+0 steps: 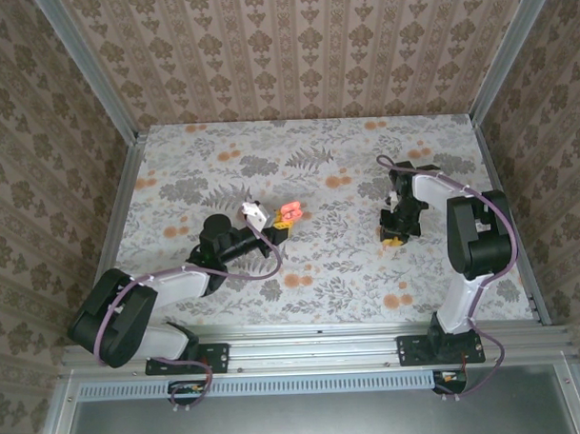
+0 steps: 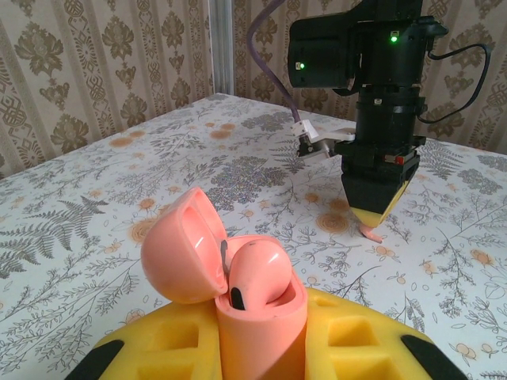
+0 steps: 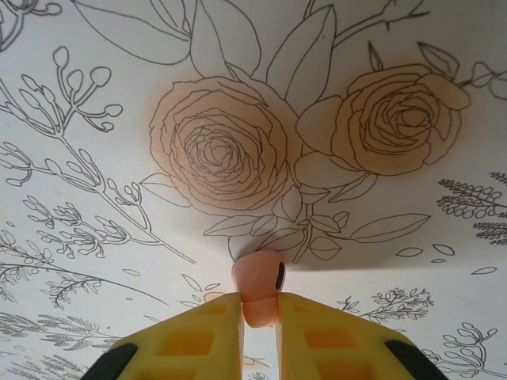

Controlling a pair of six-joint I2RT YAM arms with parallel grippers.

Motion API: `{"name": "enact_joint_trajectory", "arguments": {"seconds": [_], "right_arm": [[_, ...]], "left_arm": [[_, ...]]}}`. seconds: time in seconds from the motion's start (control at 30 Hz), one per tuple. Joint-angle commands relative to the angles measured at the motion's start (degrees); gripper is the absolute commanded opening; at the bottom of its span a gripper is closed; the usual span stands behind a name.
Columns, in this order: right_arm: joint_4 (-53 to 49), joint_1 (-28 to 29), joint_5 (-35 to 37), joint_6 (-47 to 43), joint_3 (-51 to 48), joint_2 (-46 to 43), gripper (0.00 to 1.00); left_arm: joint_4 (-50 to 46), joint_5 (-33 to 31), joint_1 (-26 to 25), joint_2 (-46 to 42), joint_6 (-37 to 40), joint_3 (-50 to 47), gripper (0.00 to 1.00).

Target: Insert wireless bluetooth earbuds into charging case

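Left gripper (image 1: 279,220) is clamped tight on the pink case (image 2: 261,317). Its lid (image 2: 178,245) is flipped open toward 10 o'clock, with 1 bud (image 2: 255,267) seated inside. At 3 o'clock from the case in the top view, right gripper (image 3: 257,313) points down at the table (image 1: 368,271), jaws pinched on a pink earbud (image 3: 257,277). Touching the surface or just above, can't tell.

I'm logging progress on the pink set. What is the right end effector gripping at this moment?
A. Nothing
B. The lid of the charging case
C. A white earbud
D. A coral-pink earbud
D: in the right wrist view, the right end effector is shut on a coral-pink earbud, whose rounded top sticks out above the tips.
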Motion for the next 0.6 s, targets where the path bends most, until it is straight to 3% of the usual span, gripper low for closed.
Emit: {"name": "enact_joint_trajectory", "arguments": {"seconds": [0.0,0.57], "right_arm": [[-0.47,0.50,1.46,-0.81,1.38,0.73,0.15],[1.07,3.87,2.72,2.50,0.79,-8.48,0.13]], "left_arm": [[0.33,-0.02,-0.11,-1.36,1.42,-0.45,0.09],[2.40,-2.44,-0.88,2.20,1.66,-0.25,0.09]]}}
